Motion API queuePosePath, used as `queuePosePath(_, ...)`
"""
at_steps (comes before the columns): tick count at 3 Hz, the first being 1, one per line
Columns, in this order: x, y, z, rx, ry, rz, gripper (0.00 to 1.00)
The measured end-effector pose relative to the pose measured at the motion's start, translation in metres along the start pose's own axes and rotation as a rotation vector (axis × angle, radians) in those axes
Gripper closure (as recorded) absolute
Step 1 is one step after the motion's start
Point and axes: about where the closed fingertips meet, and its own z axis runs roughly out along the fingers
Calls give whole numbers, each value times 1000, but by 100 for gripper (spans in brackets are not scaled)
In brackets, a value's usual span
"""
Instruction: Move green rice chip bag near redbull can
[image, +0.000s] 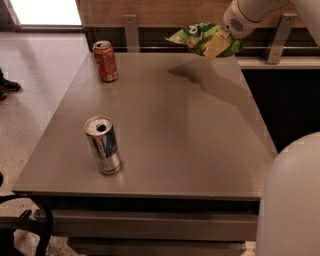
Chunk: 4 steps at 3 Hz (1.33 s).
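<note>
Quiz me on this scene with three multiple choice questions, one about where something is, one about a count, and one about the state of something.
1. Where does the redbull can stand?
A. Front left part of the table
B. Back right corner
C. On the floor

2. How many cans are on the table?
A. One
B. Two
C. Four

3. What is the state of the green rice chip bag?
A. Lying flat in the middle of the table
B. Held in the air by the pincer
C. Tucked under a can

Answers:
1. A, as it is upright near the front left edge.
2. B, as only the redbull can and the red soda can at the back left are there.
3. B, as the pincer at the upper right is shut on the bag above the table's far edge, and its shadow falls on the surface below.
</note>
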Motion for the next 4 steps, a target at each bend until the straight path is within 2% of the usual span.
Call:
queuePosePath(2,41,45,-81,6,-25,-42,100)
queuePosePath(3,75,83,-101,-21,-44,-68,100)
queuePosePath(4,108,125,-105,-73,-42,-104,100)
